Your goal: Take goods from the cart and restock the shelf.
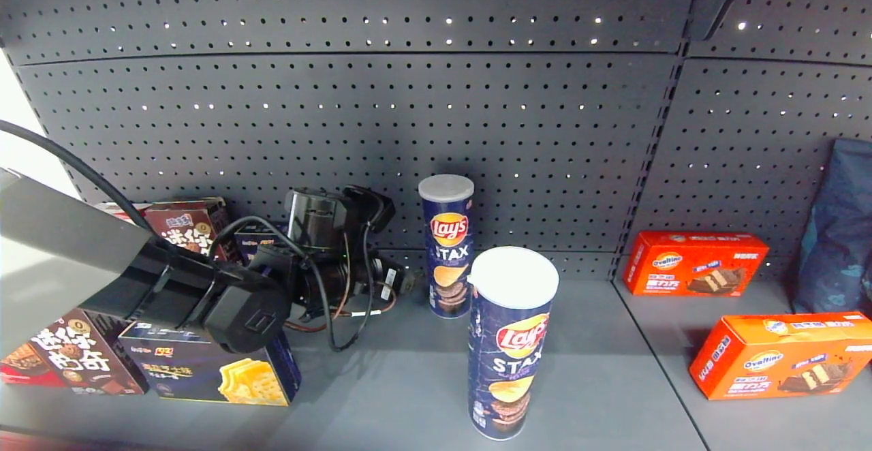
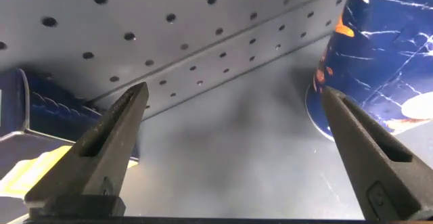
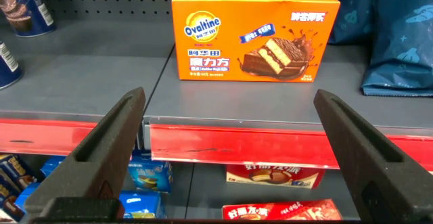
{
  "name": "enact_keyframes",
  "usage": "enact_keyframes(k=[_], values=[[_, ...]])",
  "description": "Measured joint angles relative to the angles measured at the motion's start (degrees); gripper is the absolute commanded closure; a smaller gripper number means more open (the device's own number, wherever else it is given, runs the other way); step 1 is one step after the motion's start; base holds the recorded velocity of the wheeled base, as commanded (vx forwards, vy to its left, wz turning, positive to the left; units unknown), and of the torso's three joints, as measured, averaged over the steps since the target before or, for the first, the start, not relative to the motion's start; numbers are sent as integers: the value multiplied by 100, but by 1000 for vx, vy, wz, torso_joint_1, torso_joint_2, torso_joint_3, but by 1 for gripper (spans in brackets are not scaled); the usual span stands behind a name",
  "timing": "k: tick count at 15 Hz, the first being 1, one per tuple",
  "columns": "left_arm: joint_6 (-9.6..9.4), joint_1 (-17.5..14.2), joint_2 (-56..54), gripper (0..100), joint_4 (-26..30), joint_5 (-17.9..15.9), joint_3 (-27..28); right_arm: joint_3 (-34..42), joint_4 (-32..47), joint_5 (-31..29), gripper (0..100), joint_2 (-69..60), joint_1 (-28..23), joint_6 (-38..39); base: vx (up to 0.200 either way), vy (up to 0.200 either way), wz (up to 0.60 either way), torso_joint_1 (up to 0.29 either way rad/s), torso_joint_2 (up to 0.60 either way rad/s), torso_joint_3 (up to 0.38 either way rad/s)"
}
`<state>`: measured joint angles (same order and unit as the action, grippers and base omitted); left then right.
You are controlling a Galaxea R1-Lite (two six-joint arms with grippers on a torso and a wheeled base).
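Spread wide, nothing grasped: left gripper (image 2: 233, 92) and right gripper (image 3: 229, 94).
On the grey shelf (image 1: 409, 376), upright close to the pegboard wall (image 1: 409, 131), the rear chip can (image 1: 447, 246); upright too, nearer the edge and a little to the right, apart from it, the front chip can (image 1: 507, 342). Low over the shelf, just beside the rear chip can and near a dark blue cracker box (image 1: 204, 369), the left gripper. Before the red front edge (image 3: 237, 146), facing an orange box (image 3: 254, 34), the right gripper.
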<state>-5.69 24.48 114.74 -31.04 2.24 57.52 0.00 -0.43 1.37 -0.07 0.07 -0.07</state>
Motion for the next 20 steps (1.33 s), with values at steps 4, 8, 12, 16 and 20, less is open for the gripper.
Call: enact_keyframes(k=[4,8,12,16,20], values=[[-10,22,83,0,2,5,1,0,0,0,0,0,0,0,0,0,0,0,0,0],[-11,77,166,0,9,7,48,0,0,-2,0,0,0,0,0,0,0,0,0,0],[-5,201,279,0,13,10,152,0,0,0,0,0,-2,0,0,0,0,0,0,0],[6,278,371,0,20,10,233,0,0,2,0,0,2,0,0,0,0,0,0,0],[22,366,453,0,22,16,328,0,0,0,0,0,0,0,0,0,0,0,0,0]])
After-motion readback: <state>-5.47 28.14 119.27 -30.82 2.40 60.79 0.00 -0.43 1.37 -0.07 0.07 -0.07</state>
